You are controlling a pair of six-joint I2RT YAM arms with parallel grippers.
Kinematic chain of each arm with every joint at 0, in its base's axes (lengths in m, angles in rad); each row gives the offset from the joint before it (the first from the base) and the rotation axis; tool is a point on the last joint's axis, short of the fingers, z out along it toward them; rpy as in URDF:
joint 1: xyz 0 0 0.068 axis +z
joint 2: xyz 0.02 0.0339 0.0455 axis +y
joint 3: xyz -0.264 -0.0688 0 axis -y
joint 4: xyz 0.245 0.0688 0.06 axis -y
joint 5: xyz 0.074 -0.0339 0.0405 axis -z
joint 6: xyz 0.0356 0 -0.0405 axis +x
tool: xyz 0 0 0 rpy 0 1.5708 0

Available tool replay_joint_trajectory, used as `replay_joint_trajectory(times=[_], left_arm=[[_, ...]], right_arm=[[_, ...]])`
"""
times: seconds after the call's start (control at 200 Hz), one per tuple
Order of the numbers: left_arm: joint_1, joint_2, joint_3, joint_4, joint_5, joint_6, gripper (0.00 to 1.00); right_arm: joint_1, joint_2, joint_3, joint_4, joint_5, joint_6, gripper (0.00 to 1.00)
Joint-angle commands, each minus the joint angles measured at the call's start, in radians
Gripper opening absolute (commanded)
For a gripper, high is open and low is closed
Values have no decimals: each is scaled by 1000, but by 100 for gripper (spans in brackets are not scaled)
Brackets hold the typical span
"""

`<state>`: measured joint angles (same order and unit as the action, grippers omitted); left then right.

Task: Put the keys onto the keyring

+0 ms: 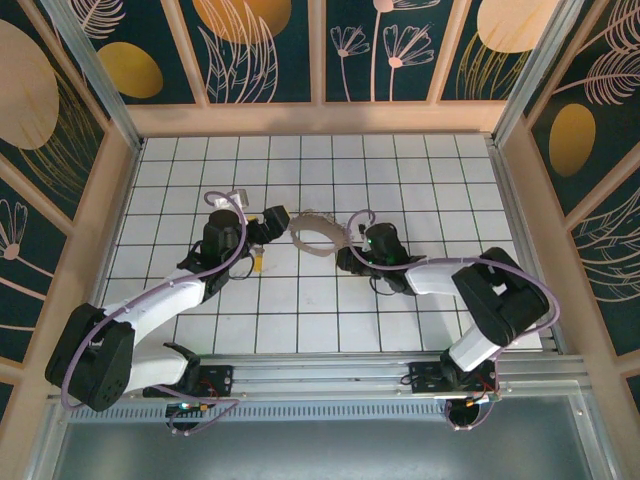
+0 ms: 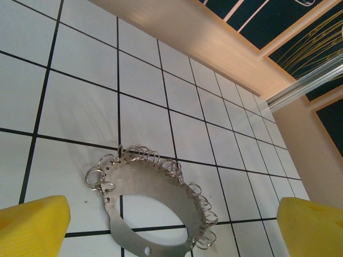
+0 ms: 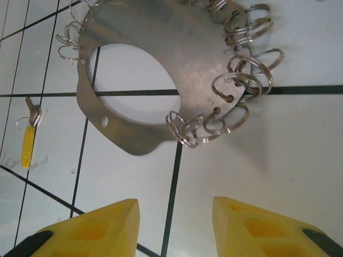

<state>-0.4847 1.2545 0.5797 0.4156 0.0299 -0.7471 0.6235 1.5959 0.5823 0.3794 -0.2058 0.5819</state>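
Observation:
The keyring (image 1: 318, 236) is a flat silvery oval plate with several small wire rings along its rim, lying on the white tiles between my two arms. It shows in the left wrist view, keyring (image 2: 155, 195), and in the right wrist view, keyring (image 3: 182, 59). A tiny key (image 3: 28, 143) with a yellow head lies flat on a tile beside the ring, key (image 1: 259, 263). My left gripper (image 1: 272, 223) is open, its yellow fingertips (image 2: 32, 225) wide apart over the ring. My right gripper (image 3: 177, 227) is open and empty, a short way from the ring's edge, right gripper (image 1: 347, 258).
The white tiled floor (image 1: 330, 300) is enclosed by wooden walls (image 1: 320, 118) at the back and on both sides. A metal rail (image 1: 400, 375) runs along the near edge by the arm bases.

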Motion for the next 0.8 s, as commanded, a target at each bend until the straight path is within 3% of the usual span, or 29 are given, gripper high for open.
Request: replay_joint_trajectory(times=[0.0,0.225,0.796], left_arm=[[-8,7,32,34,12,-7,99],[-8,32,40,51,31,-9,99],[-7,43,40,69,37,-6,98]], right_arm=[[9,29,46,17,17,-27,39],[10,83,99,-15,76,-60,36],[8,158,154,-27,88,-76,31]])
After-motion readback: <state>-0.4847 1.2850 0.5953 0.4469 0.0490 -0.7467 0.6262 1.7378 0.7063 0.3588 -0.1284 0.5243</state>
